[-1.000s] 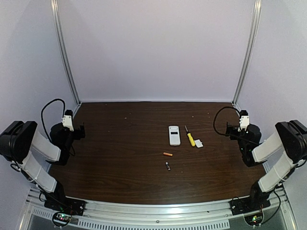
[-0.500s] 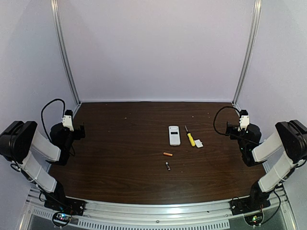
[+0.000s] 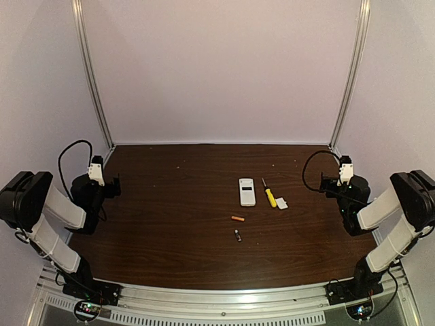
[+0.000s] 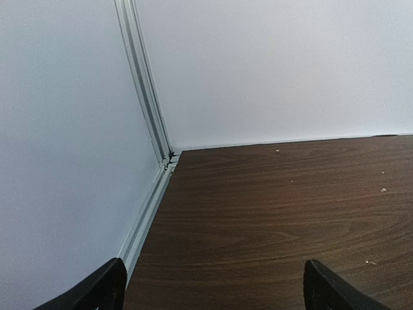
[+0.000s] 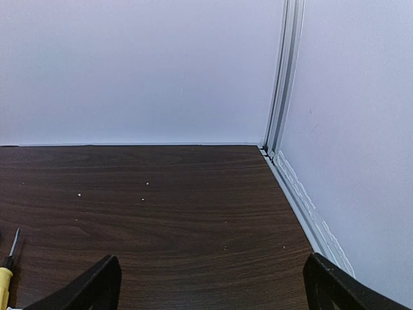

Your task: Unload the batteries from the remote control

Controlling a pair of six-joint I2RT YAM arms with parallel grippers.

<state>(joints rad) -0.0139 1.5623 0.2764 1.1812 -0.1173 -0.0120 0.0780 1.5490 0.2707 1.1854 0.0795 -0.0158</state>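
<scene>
The white remote control (image 3: 247, 191) lies flat near the middle of the table in the top view. Two batteries rest on the wood just in front of it: an orange one (image 3: 237, 219) and a dark one (image 3: 238, 235). My left gripper (image 3: 115, 185) sits far off at the left edge, open, with nothing between its fingers (image 4: 97, 292). My right gripper (image 3: 325, 183) is at the right edge, also open and empty, fingers (image 5: 97, 287) wide apart. Neither wrist view shows the remote control or the batteries.
A yellow-handled screwdriver (image 3: 270, 195) lies right of the remote, its tip and handle also at the right wrist view's left edge (image 5: 5, 274). A small white cover piece (image 3: 282, 202) is beside it. Aluminium rails (image 4: 150, 194) and white walls bound the table.
</scene>
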